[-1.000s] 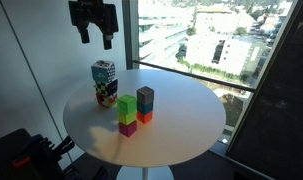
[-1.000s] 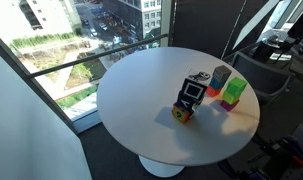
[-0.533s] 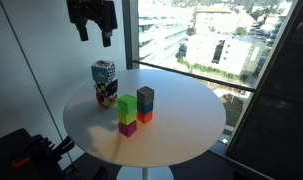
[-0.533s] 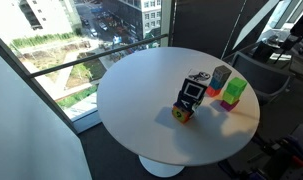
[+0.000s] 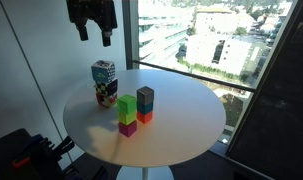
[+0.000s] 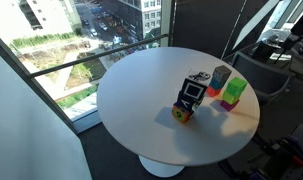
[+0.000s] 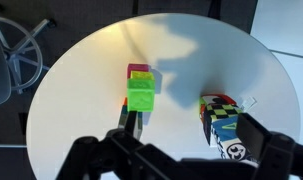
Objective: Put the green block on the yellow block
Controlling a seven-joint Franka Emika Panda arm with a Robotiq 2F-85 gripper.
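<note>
A: Whereabouts of the green block [image 5: 126, 103]?

B: Resting on top of the yellow block [image 5: 126, 117], edges roughly flush, visible in both exterior views. Beneath the yellow, a magenta cube [image 5: 126, 129], giving a column three high, a little left of the middle of the round white tabletop [image 5: 186, 120].

A: Anything just beside?

B: Immediately right in an exterior view, a dark grey cube stacked on a teal-blue cube on an orange-red cube [image 5: 144, 116]. Contact between the two columns: impossible to tell. Farther left and toward the far rim, a stack of three cubes with multicoloured patterns, upright, apart from both columns.

A: And the claw [image 5: 95, 40]?

B: High above the far left edge of the tabletop, well apart from every block. Fingers spread wide, nothing between them.

A: From the wrist view?

B: Looking straight down. Green top face in plain sight near the centre, with slivers of yellow and magenta showing just past its far edge. Patterned cubes off to the right. Dark finger parts across the bottom, too blurred for detail.
</note>
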